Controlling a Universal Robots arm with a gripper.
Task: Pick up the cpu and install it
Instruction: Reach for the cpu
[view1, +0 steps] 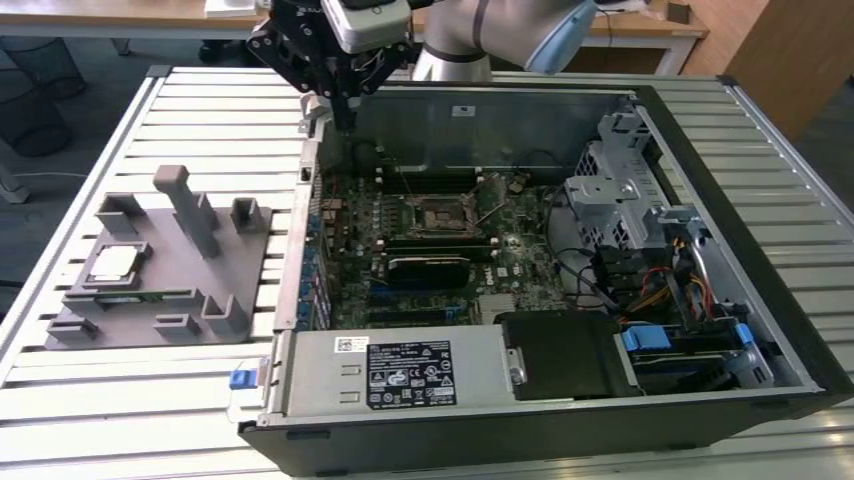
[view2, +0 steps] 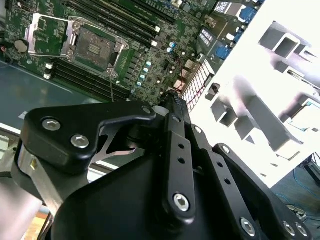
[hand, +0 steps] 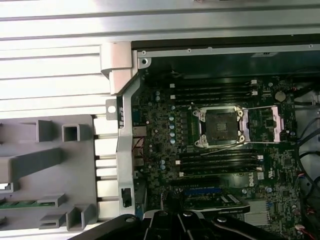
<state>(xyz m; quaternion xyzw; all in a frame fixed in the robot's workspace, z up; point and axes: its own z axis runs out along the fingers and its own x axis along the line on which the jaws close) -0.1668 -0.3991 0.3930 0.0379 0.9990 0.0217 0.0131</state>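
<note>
**Gripper shut and empty above the case's edge, cpu well apart on its holder**

The gripper (view1: 350, 116) hangs from the arm over the far wall of the open computer case (view1: 534, 400), at the corner towards the exterior view's left. Its two black fingers (view2: 176, 131) are pressed together into one narrow tip. Nothing is pinched between them, and the tip touches nothing.

The cpu (view1: 114, 263) lies well apart from the gripper, off towards the exterior view's left and nearer that camera. It rests flat, silvery plate up, in a recess of the grey holder (view1: 167, 305) on the slatted table (view1: 120, 400) beside the case. A thin green memory stick (view1: 140, 296) lies on the same holder, just beside the cpu on the side away from the gripper.

The motherboard socket (hand: 221, 125) sits below the gripper and towards the exterior view's right, inside the case. Its metal retention frame (hand: 275, 125) is swung open to one side and its dark contact field is exposed. Long memory slots (hand: 215, 91) run on either side of it.
</note>
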